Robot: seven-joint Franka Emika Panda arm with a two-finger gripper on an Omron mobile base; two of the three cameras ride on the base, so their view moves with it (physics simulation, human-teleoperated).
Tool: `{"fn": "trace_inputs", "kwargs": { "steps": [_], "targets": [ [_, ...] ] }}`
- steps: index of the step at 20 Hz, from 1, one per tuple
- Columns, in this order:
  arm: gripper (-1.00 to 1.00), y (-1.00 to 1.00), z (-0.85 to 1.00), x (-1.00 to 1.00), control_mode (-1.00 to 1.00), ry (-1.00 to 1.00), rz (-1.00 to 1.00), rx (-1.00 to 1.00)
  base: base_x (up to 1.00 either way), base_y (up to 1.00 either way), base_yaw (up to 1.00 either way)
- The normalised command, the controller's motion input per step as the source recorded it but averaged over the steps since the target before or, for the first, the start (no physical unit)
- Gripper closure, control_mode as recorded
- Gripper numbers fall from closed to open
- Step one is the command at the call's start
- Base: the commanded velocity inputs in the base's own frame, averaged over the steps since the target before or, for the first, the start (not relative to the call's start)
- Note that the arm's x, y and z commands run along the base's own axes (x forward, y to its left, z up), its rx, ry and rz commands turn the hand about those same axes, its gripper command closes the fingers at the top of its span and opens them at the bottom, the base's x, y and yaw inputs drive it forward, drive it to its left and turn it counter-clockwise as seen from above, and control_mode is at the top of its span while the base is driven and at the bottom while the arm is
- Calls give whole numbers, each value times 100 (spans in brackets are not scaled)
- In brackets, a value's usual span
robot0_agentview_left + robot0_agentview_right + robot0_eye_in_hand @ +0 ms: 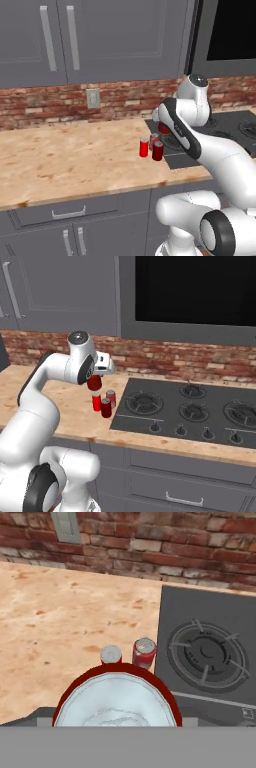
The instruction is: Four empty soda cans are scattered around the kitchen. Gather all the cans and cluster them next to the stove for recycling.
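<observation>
Cans (104,403) cluster upright on the counter directly below the gripper (95,382), which is clamped on the fourth can (116,698), beside the stove (200,411); lowering looks next.

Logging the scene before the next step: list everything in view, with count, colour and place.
Small cylindrical soda cans: four, red with silver tops; three standing on the counter just left of the stove, one held above them.
Flat gas stove: one, black, four burners, knobs along its front.
Wooden counter: one, pale tan.
Brick backsplash: red-brown, with a grey wall plate.
Cabinets: grey, above and below the counter.
Robot arm: white; gripper jaws closed on the raised can.
</observation>
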Motion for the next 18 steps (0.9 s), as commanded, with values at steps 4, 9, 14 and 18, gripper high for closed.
{"fn": "trace_inputs", "kwargs": {
  "steps": [4, 9, 14, 18],
  "targets": [
    [100, 0, 0, 0, 100, 0, 0, 0, 16, -4, 0],
    [100, 0, 0, 0, 100, 0, 0, 0, 38, 0, 0],
    [100, 0, 0, 0, 100, 0, 0, 0, 55, 0, 0],
    [100, 0, 0, 0, 100, 0, 0, 0, 39, -1, 0]
  ]
}}
